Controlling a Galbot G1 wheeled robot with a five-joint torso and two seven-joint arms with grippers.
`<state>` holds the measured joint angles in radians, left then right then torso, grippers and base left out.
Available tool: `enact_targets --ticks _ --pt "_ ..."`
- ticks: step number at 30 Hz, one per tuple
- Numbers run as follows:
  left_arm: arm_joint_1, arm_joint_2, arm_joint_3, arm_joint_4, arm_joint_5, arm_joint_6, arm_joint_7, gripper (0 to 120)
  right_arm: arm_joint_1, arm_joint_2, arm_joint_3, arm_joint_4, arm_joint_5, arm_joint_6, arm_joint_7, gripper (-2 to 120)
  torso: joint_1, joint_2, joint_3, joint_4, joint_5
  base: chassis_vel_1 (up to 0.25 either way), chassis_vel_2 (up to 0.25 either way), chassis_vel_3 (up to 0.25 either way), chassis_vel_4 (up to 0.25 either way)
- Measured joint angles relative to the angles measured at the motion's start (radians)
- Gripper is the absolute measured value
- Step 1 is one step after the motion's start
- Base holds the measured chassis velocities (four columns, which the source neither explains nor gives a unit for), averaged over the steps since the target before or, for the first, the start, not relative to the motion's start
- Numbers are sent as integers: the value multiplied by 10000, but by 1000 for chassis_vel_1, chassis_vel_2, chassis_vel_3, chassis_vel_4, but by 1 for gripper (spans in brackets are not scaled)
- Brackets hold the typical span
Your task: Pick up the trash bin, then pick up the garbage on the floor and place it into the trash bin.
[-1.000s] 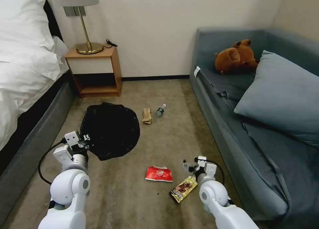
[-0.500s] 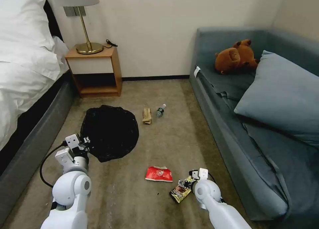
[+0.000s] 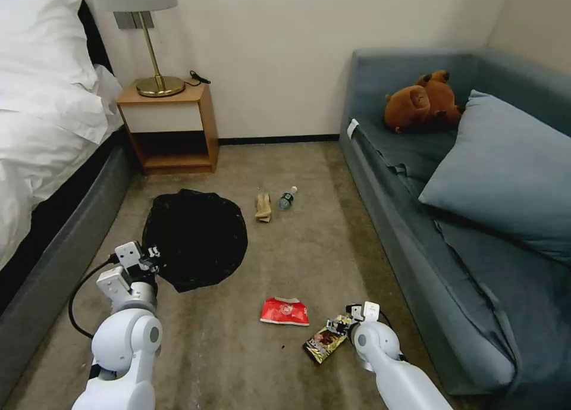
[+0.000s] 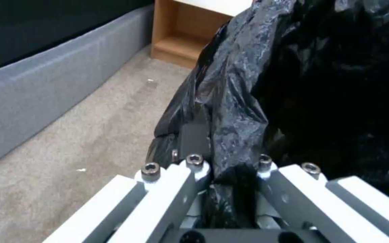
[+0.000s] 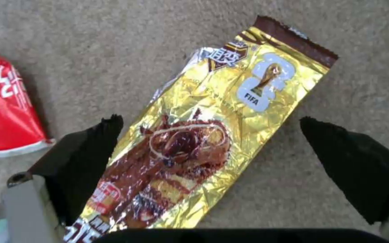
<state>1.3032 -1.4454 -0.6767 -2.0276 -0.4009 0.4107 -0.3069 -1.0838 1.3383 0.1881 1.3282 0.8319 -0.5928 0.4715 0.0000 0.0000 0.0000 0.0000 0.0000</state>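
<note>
we clamp left gripper (image 4: pixel 230 168) on trash bin (image 3: pixel 196 237) liner; film may slip. right gripper (image 5: pixel 210 148) spread over gold bar wrapper (image 5: pixel 203 141); flat foil may skid.

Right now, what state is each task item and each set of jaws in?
trash bin: gripped at its bag rim.
left gripper: shut on the bin.
right gripper: open, straddling the gold wrapper.
gold wrapper: flat on the carpet, ungrasped.
red packet: on the carpet.
bottle: lying down.
</note>
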Motion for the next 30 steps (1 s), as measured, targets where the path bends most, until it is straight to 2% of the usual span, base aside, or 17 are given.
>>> enact_targets --ticks 14,18,30 --pt "183 -10 -17 -173 98 19 -17 4 346 313 -39 -1218 -767 783 -715 100 -2 9 -5 -1 -12 0 0 0 0" --pt "174 -7 -8 -175 97 19 -21 4 365 393 1 -1507 -1029 1117 -889 100 -3 10 -6 3 -3 0 0 0 0" --pt "16 36 -35 -178 47 66 -41 4 264 534 125 -1600 -1408 1481 -894 100 -3 1 -2 4 3 0 0 0 0"
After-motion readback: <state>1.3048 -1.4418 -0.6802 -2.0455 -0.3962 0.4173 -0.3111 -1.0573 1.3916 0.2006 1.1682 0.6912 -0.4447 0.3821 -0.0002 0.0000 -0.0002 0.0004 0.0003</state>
